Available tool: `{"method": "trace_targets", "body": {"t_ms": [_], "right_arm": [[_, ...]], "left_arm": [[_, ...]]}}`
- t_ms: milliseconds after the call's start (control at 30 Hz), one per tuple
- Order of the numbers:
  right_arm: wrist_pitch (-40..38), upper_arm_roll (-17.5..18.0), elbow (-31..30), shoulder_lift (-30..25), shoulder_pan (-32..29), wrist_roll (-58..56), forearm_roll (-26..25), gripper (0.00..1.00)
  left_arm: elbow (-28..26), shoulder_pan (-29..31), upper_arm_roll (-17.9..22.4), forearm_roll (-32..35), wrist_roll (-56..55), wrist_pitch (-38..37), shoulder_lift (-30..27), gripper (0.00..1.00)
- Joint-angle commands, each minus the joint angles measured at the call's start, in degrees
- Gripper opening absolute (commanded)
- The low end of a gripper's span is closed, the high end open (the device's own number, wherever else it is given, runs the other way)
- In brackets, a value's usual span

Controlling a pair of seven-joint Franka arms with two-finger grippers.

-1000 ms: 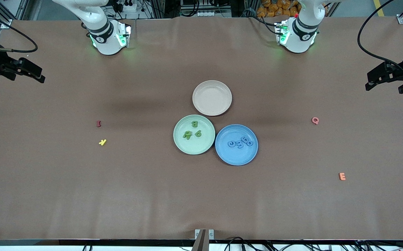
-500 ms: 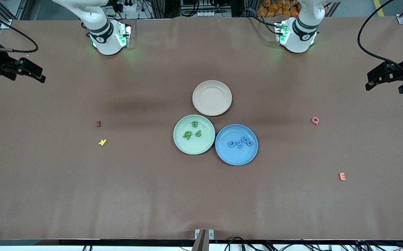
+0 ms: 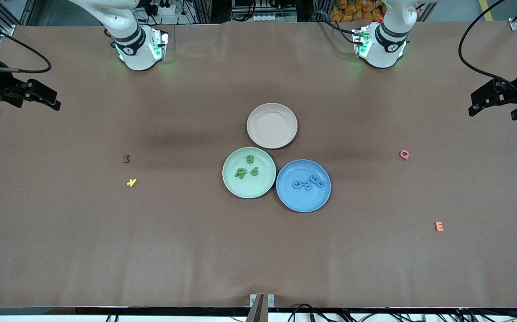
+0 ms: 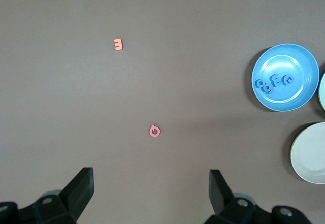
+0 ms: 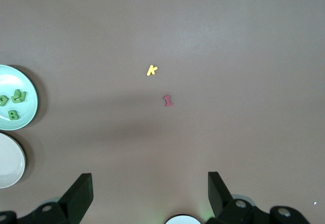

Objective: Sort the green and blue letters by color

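As letters stay plated | right hand (image 3: 46, 99) shifted slightly | left hand (image 3: 493, 100) unmoved

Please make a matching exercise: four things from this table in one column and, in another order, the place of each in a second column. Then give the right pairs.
Things:
1. green letters
2. blue letters
3. yellow letter
4. orange letter

Places:
A. on the bare table, toward the left arm's end
B. in the green plate
C. on the bare table, toward the right arm's end
D. in the blue plate

Pairs: 1-B, 2-D, 3-C, 4-A
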Motion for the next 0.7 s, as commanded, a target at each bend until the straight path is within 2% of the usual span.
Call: {"method": "trace_targets", "body": {"t_ms": [0,667], "right_arm": [[-2.5,1.0,5.5,3.5,-1.1,0.8,-0.1,1.0],[-1.1,1.5,5.5,3.9,-1.0,0.9,-1.5,1.0]], "left_arm": [[1.4,-0.3,0.1,-1.2,-0.9,-1.2,0.5,1.0],[1.3,-0.4,0.0,-1.0,-0.9,-1.1,0.6,1.0]]}}
